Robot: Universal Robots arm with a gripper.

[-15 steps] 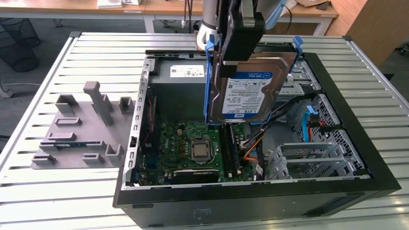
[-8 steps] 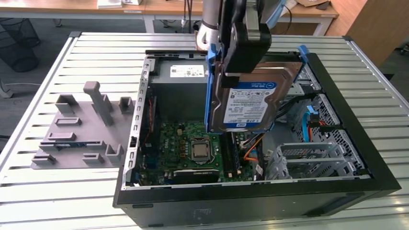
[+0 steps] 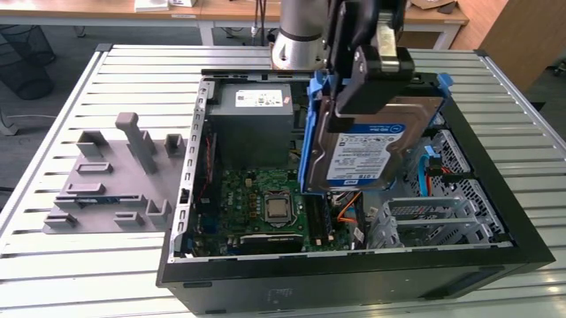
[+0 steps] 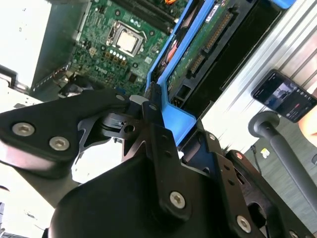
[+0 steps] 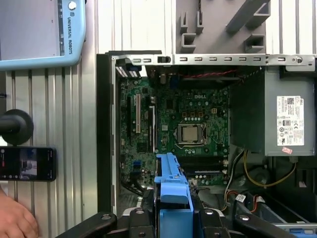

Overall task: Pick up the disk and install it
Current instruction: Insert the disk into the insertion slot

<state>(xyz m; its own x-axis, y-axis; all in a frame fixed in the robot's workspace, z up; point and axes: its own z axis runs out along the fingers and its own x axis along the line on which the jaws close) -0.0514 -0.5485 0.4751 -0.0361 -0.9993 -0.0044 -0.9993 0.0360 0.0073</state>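
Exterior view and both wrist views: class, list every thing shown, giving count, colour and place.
case: one, black, open, on the slatted table.
disk: one, silver with blue frame, held tilted above the case.
motherboard: one, green, on the case floor.
power supply box: one, grey, inside the case.
fixture block: one, grey, on the table, exterior view's left of the case.
phone: one, black, on the table beside the case.
hand: one, a person's, near the phone.
gripper: one, black, shut on the disk.
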